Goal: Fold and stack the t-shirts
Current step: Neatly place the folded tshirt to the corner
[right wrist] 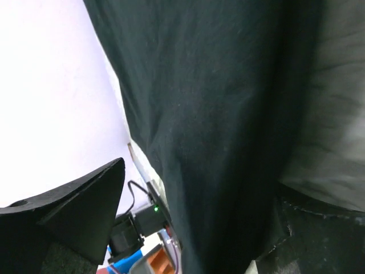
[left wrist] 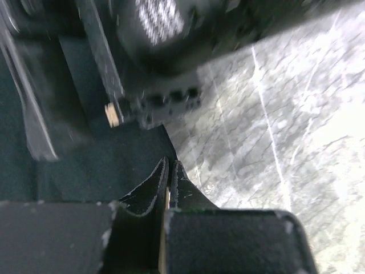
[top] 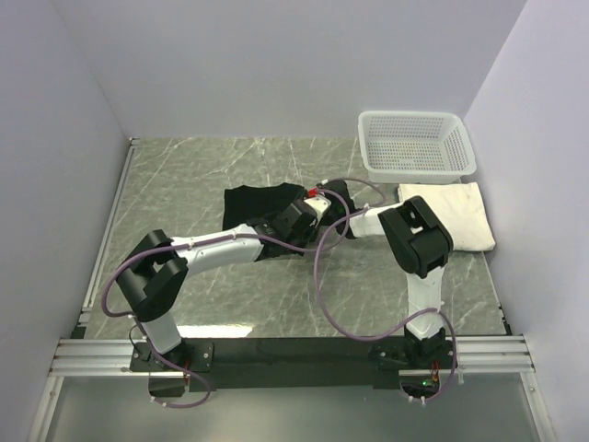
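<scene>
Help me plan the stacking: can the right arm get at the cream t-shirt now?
Probably yes. The cream t-shirt lies uncovered beside the right arm, and the right pincer is open, though the black t-shirt sits between its jaws, so it must back off first.

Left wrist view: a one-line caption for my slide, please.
Left claw pinches a fold of black t-shirt; marble table at right.

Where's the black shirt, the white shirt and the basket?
black shirt (top: 258, 201): top view, flat left part.
white shirt (top: 457, 214): top view, its right side.
basket (top: 419, 168): top view, near wall.
</scene>
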Controlling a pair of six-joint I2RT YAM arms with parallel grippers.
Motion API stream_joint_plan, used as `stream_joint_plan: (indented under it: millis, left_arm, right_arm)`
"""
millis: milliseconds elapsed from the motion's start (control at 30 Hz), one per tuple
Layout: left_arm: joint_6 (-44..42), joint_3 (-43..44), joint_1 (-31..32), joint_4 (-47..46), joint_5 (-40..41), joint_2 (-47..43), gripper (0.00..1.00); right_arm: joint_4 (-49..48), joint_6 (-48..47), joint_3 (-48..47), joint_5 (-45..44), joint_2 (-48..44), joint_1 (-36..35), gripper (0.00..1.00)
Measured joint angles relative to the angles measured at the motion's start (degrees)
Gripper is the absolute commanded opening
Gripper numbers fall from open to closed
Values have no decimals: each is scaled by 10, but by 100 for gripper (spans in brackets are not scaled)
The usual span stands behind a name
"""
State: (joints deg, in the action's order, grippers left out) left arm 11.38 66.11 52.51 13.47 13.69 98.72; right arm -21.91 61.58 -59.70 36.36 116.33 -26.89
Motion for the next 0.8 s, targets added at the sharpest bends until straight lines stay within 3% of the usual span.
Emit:
stream_joint_plan:
  millis: [200,233,300,333,400,433,467,533,567,667,800]
  left_arm:
    - [20,-3,-3,-9,-16,-14,1]
    - [22,-3,-4,-9,-20,-14,3]
    - [32,-3,-4,-9,-27,-14,6]
    - [36,-3,-4,-10,-31,-14,8]
    - [50,-6,-4,-12,-38,-14,22]
    - [58,-9,-4,-13,-42,-15,27]
    - [69,-11,-3,-14,-47,-17,38]
    - [91,-13,-2,-14,-51,-24,50]
    - [104,-13,-2,-14,-51,-31,62]
    - [138,-13,-2,-12,-50,-59,85]
    - [186,-13,-27,3,-54,-110,99]
  right_arm:
    - [24,-15,-21,1,12,-11,62]
    - [36,-26,-24,-4,12,-11,53]
    - [58,-46,-28,-13,12,-11,45]
    - [73,-59,-30,-17,12,-11,33]
    - [106,-92,-33,-30,7,-10,21]
    - [122,-108,-33,-37,3,-10,9]
    - [139,-126,-33,-44,-4,-10,2]
    - [176,-159,-33,-59,-21,-9,0]
    - [197,-180,-33,-66,-31,-8,0]
    - [253,-230,-33,-87,-63,-2,0]
    - [326,-296,-23,-116,-120,21,0]
